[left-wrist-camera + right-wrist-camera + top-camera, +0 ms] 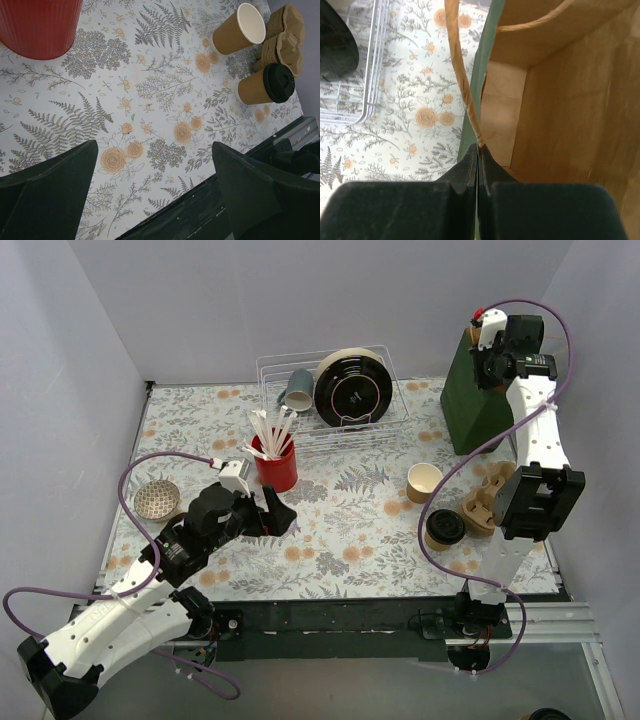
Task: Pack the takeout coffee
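Note:
A green paper bag [478, 400] with a brown inside [560, 100] stands at the back right. My right gripper [487, 358] [478, 150] is shut on the bag's rim by its twine handle [462, 80]. An open paper cup [424, 481] [239, 29], a lidded coffee cup [444, 529] [265, 84] and a cardboard cup carrier [487, 498] [283, 37] sit at the right. My left gripper [277, 512] [155, 190] is open and empty above the cloth, near the front edge.
A red cup [276, 463] [40, 25] holding white stirrers stands left of centre. A wire dish rack [335, 395] [355, 75] with a black plate and a grey mug is at the back. A small patterned bowl [156, 499] lies at the left.

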